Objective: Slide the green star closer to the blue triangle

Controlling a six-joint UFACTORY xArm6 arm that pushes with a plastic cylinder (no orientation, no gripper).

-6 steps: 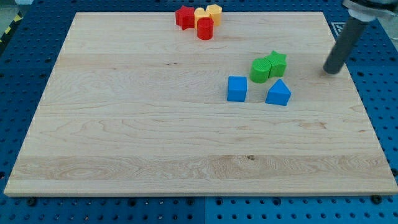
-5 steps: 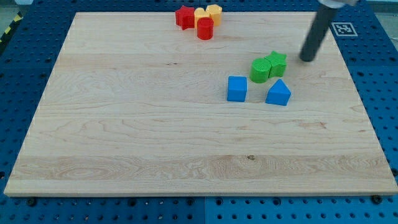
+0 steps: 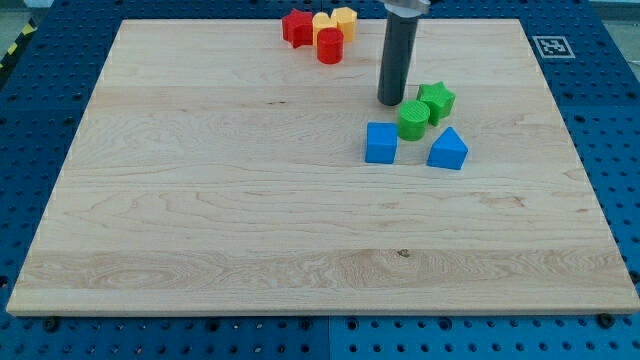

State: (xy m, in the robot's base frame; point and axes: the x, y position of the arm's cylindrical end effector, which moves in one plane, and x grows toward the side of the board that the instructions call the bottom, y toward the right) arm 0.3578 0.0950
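Note:
The green star (image 3: 437, 100) lies on the wooden board (image 3: 250, 220), right of centre near the view's top. The blue triangle (image 3: 447, 149) sits just below it, a small gap apart. A green cylinder (image 3: 412, 121) touches the star's lower left side. A blue cube (image 3: 380, 142) lies left of the triangle. My tip (image 3: 390, 101) stands on the board just left of the green star and above the green cylinder, close to both.
A red star (image 3: 296, 26), a red cylinder (image 3: 329, 45) and two yellow blocks (image 3: 335, 21) cluster at the board's top edge. A marker tag (image 3: 555, 46) lies off the board at the top right.
My tip swept from the board's right edge leftward over the green blocks to their left side. The green cylinder has shifted slightly down; the green star slightly left.

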